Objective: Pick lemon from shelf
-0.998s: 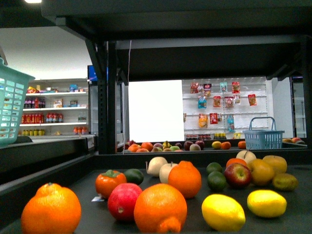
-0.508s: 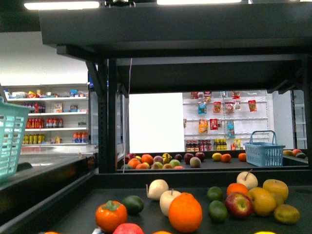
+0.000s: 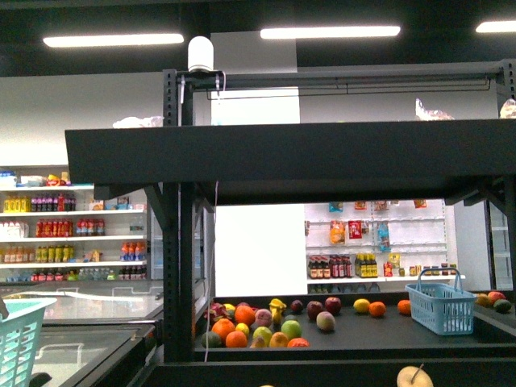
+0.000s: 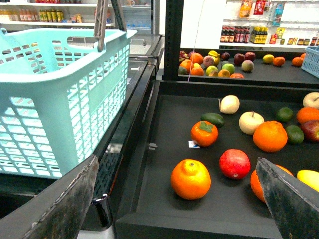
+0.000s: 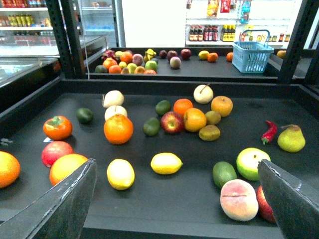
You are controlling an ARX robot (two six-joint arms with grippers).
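Note:
Two yellow lemons (image 5: 120, 174) (image 5: 166, 163) lie near the front lip of the shelf's black tray (image 5: 179, 204) in the right wrist view. My right gripper (image 5: 176, 163) hangs open in front of them, its dark fingers (image 5: 60, 209) wide apart and holding nothing. My left gripper (image 4: 175, 162) is open too, over the same tray (image 4: 164, 129), with an orange (image 4: 191, 178) between its fingers' line of sight and a lemon (image 4: 310, 178) just showing at the edge. The front view shows the shelf's upper tier (image 3: 290, 153) and neither arm.
A teal basket (image 4: 60, 94) stands beside the shelf's left side. Oranges, apples, limes, a peach (image 5: 241, 199), a pear (image 5: 291, 138) and a red chili (image 5: 269, 131) share the tray. A blue basket (image 5: 252, 55) sits on the far stand. Black posts (image 3: 179, 242) rise at the corners.
The front view has risen steadily: the fruit on the near tray has dropped out of the frame, and the upper tier, post tops and ceiling lights have come into sight.

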